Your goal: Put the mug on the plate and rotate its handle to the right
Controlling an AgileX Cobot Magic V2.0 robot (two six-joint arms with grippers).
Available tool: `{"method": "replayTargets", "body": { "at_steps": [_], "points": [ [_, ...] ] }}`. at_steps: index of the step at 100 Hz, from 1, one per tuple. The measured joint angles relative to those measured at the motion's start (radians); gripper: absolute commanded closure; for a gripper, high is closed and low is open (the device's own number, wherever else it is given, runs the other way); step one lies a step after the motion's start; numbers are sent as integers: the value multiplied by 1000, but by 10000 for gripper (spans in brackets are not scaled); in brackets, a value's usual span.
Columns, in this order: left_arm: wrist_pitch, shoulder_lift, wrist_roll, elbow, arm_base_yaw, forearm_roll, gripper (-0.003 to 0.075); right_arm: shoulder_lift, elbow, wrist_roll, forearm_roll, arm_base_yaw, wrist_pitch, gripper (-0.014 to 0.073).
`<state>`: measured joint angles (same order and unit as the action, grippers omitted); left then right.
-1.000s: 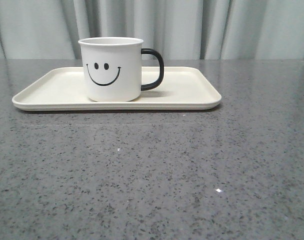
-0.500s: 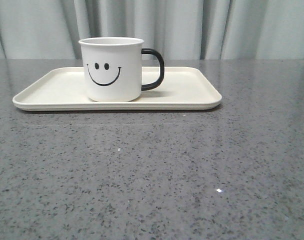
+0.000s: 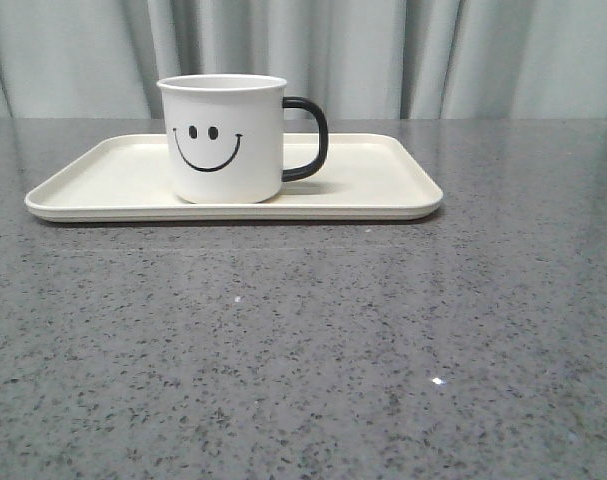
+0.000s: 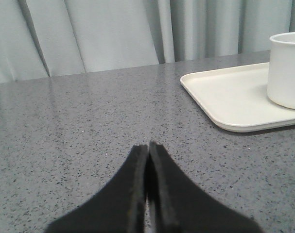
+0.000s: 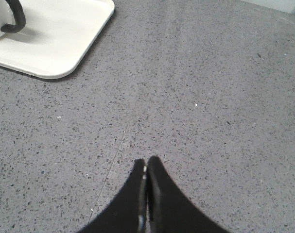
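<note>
White mug [image 3: 223, 140] upright on plate [image 3: 383, 185], both tools [image 4: 147, 148] [image 5: 146, 162] closed, empty, well apart.

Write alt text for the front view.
A white smiley-face mug stands upright on a cream rectangular plate, its black handle pointing right. The plate sits on a speckled grey table before pale curtains; no arms appear.

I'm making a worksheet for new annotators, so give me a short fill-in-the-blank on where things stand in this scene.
1. The mug stands upright on the ____.
2. In the front view, the handle points to the ____.
3. The left gripper and right gripper both have their jaws ____.
4. The face printed on the mug is a ____.

Missing words: plate; right; shut; smiley
</note>
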<state>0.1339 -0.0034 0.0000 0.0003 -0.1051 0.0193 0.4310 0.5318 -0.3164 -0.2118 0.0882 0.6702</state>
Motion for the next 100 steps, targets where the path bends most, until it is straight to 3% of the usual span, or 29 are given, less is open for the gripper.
{"method": "replayTargets", "body": {
  "at_steps": [100],
  "points": [
    [-20, 0, 0, 0, 0, 2, 740, 0, 0, 0, 0, 0, 0, 661]
  ]
}}
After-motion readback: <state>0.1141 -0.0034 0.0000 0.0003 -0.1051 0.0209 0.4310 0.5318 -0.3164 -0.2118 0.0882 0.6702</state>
